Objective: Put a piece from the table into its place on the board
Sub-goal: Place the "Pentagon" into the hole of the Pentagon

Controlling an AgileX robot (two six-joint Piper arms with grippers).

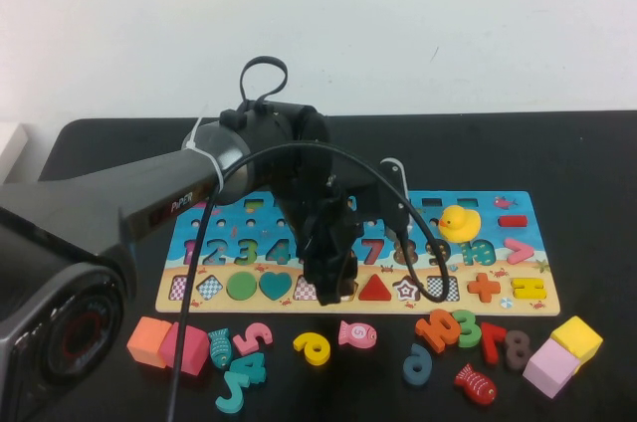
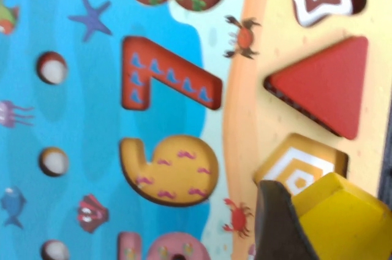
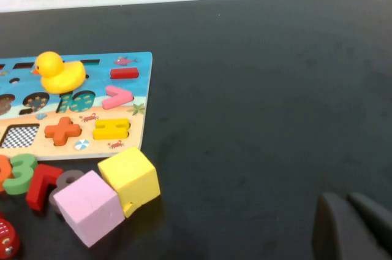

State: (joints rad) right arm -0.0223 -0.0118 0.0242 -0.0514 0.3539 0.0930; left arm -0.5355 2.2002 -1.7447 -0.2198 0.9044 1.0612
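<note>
yellow piece [image 2: 343, 220] pinched in left tool [image 1: 333, 288] overlaps its place [image 2: 300, 171] beside red triangle [image 2: 327, 85]; right tool [image 3: 354, 226] pressed together.

left arm [image 1: 149, 205]: glossy black, "PiPER" lettering | white zip tie | looped black cable [image 1: 398, 213]

— What do we see behind the table [image 1: 597, 153]?
— A plain white wall [image 1: 398, 14] fills the upper part of the frame, with a few faint scuffs at upper right.
— And at the far left edge?
— We see a pale block [image 1: 10, 148] beside the black tabletop's rounded corner. Light looks soft and even, throwing only faint shadows.
</note>
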